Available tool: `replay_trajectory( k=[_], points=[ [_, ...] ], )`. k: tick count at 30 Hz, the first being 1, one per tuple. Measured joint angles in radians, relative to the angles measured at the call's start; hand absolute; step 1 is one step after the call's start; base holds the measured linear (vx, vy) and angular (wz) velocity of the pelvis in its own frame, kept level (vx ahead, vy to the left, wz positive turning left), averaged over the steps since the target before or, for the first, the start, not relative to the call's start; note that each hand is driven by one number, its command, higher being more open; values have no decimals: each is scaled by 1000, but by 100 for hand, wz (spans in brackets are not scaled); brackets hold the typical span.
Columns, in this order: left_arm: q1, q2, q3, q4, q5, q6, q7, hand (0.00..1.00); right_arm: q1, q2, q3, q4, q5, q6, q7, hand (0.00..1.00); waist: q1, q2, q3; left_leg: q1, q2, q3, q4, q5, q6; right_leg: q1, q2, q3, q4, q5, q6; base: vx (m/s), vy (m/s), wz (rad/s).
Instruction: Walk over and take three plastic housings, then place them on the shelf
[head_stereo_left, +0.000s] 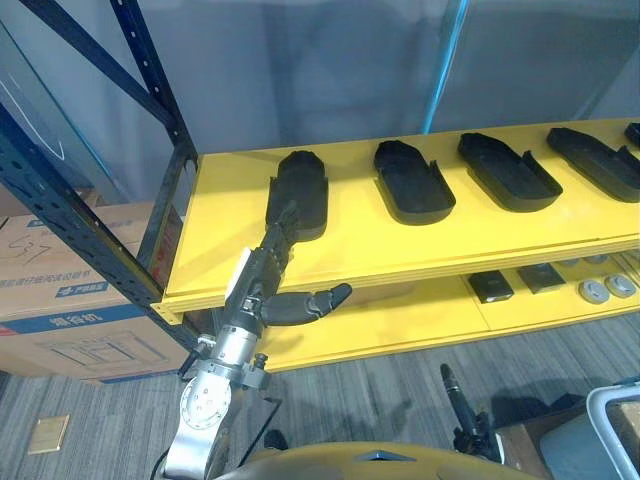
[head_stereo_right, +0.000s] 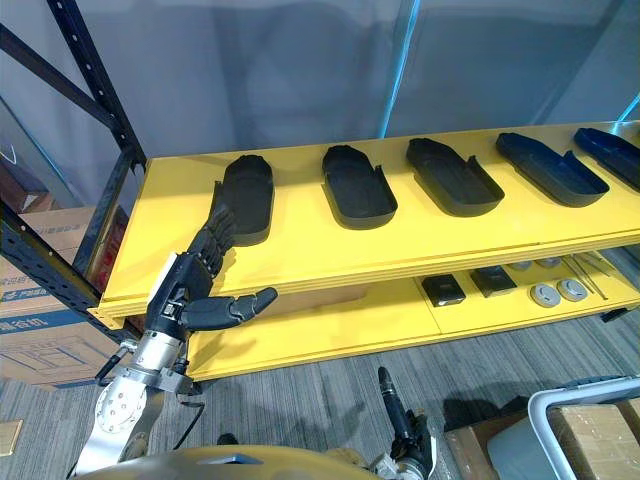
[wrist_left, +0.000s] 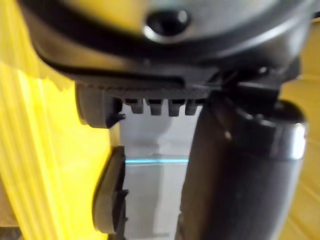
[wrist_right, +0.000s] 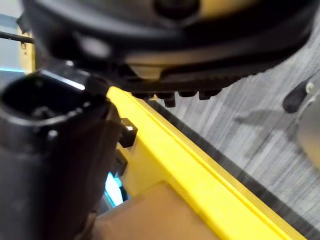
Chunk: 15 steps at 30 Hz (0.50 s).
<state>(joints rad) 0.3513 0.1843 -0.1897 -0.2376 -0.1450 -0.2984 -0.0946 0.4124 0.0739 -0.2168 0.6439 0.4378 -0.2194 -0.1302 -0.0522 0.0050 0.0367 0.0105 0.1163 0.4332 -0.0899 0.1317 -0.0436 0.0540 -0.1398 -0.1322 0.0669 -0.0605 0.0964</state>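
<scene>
We see yellow shelf (head_stereo_left: 420, 250) on dark rack frame (head_stereo_left: 150, 70), cardboard box (head_stereo_left: 60, 290) at its left. We note plastic housings (head_stereo_left: 412, 180) in row on upper board, apart from each other. We mark left hand (head_stereo_left: 250, 290) wide, fingers straight, tips touching leftmost housing (head_stereo_left: 300, 185) at near end, thumb out below board edge. We see right hand (head_stereo_left: 455, 395) low near floor, state we cannot tell. Small parts (head_stereo_left: 594, 291) on lower board.

Bright light falls evenly on the yellow shelf (head_stereo_left: 420, 250) (palest toward its left). The lower board (head_stereo_left: 400, 320) lies shaded.
</scene>
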Motion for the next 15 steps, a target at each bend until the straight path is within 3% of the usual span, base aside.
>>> replay_trajectory(
  k=[9,15],
  points=[
    [-39,24,-1,42,-5,89,29,100,-19,-43,10,130,3,11,51,100,1,-12,9,-3,-4,3,0,-5,-1,-1,-4,0,-16,0,0,16,9,0],
    [-75,21,-37,112,-5,106,53,100,-37,-40,-3,169,6,17,63,100,-2,-25,26,14,-8,2,0,-12,-6,16,-7,-4,-17,-12,-5,48,9,0]
  ],
)
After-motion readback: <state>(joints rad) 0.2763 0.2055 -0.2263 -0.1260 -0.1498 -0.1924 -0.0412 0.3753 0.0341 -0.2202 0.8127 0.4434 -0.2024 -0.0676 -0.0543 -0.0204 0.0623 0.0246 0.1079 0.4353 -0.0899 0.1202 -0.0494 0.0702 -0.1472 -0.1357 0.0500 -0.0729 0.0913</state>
